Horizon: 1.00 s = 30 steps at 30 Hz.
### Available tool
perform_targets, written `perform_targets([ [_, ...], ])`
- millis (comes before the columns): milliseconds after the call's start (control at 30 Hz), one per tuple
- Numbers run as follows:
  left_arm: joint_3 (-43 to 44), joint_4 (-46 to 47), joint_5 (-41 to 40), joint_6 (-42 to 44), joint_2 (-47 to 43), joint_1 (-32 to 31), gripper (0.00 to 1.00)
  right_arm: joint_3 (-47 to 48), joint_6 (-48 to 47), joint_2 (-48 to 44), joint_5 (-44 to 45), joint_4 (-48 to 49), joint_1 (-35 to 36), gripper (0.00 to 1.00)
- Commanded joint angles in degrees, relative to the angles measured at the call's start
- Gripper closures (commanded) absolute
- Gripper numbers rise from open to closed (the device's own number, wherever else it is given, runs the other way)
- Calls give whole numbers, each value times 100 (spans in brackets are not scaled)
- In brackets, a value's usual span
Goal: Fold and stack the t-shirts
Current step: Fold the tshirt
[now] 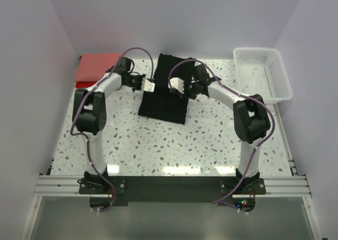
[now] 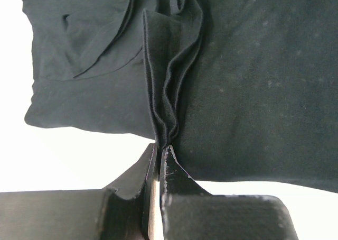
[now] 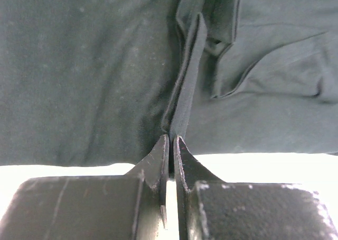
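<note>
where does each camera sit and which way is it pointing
Top external: above and behind the arms, looking down on the table; both arms and their bases show, meeting at the black t-shirt.
Left wrist: on the left arm, facing along the left gripper, which is shut on a fold of cloth.
Right wrist: on the right arm, facing along the right gripper, which is shut on another fold.
Shared: both wrist views show the same black t-shirt.

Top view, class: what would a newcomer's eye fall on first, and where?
The black t-shirt at the far middle of the table, pinched on each side by the left fingers and right fingers. Then the coral-red shirts far left and the white basket far right.
</note>
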Motion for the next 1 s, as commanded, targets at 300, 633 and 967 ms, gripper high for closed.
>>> perform_targets([
  [300,274,1109,540,-42,214,93,100,369,123,156,17,857,-120,100],
  [633,608,1479,304,-34,838,84,96,711,26,876,481,1120,-182,98],
  [967,1055,1457,-664,-2115,532,189,33,1186,948,535,1036,955,-182,45],
])
